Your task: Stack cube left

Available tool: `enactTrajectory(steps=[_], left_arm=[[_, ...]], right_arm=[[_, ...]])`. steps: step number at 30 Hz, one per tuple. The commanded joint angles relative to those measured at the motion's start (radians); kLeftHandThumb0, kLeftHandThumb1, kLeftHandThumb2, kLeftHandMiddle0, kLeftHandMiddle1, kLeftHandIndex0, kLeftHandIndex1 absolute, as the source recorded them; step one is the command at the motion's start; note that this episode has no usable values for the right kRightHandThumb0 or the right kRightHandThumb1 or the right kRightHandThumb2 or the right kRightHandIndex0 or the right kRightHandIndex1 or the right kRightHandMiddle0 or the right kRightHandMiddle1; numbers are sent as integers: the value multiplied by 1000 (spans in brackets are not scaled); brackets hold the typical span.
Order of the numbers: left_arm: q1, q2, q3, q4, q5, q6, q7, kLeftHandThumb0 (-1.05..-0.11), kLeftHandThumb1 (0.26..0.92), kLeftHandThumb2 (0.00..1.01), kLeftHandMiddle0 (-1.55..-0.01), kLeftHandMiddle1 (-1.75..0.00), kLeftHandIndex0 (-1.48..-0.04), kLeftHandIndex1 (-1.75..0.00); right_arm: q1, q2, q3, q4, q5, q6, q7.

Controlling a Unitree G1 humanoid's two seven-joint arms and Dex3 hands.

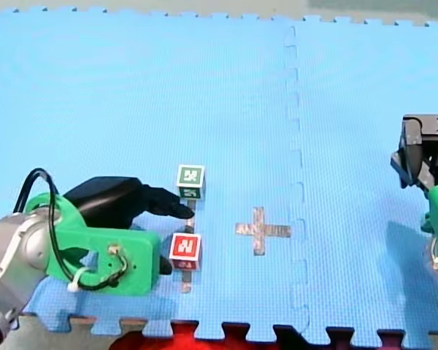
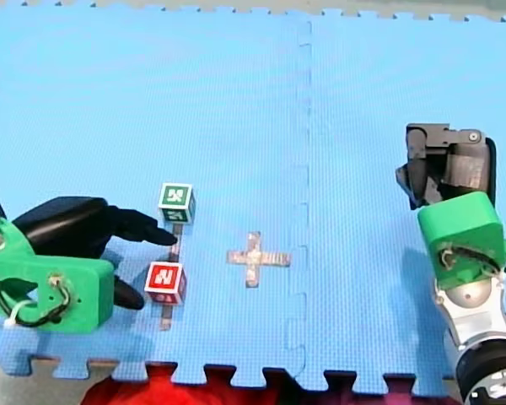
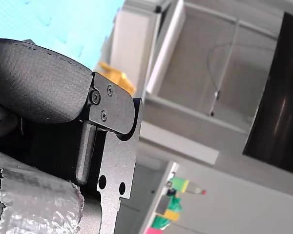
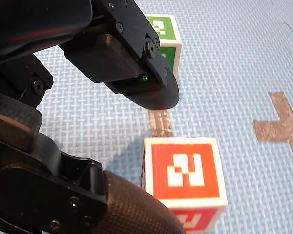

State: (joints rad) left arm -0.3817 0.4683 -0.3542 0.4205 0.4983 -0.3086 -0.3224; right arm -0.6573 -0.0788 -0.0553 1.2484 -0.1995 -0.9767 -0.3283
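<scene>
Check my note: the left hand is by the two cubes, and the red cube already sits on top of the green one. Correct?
Not quite. The left hand is by the cubes, but the red cube stands on the mat, apart from the green cube, not on it. The first head view shows this.

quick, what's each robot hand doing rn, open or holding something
left robot hand: open, holding nothing, beside the red cube
right robot hand: whether open cannot be told, holding nothing, at the right side of the blue mat
</scene>
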Motion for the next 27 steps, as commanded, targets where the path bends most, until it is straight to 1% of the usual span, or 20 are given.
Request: enactTrajectory(steps=[1,7,14,18,19,21,23,24,27], left_arm=[[20,9,9,-24,-3,10,2,-1048,855,16,-824,-1746,-644,-7],[26,-12,19,8,-21,-1,31,-1048,856,11,-825,-1746,-665,-14],[36,-14,20,0,-16,-4,45,-1048,855,7,-828,-1746,-668,-13],[55,-17,16,-13,18,-23,112,-1048,875,15,-831,-1746,-713,-31],[64,-21,11,-5,39,-41,156,-1048,892,21,-832,-1746,-722,-33],[76,-39,-5,53,95,-85,289,-1048,913,30,-834,-1746,-728,-33],[77,-70,-22,121,148,-107,428,-1048,919,59,-838,-1746,-740,-31],[69,-88,-36,166,178,-113,506,-1048,920,65,-838,-1746,-743,-31],[54,-138,-68,298,254,-147,770,-1048,921,96,-853,-1746,-756,-30]], right_arm=[[-5,-7,-3,1,5,3,1],[-3,-8,-2,1,3,2,-1],[0,-11,0,-2,0,-3,-6],[1,-12,0,-4,0,-5,-6],[1,-12,0,-5,0,-6,-6],[2,-12,0,-7,2,-8,-6],[3,-11,-2,-8,3,-10,-4],[2,-12,-2,-8,4,-10,-4],[3,-13,-3,-10,5,-12,-3]])
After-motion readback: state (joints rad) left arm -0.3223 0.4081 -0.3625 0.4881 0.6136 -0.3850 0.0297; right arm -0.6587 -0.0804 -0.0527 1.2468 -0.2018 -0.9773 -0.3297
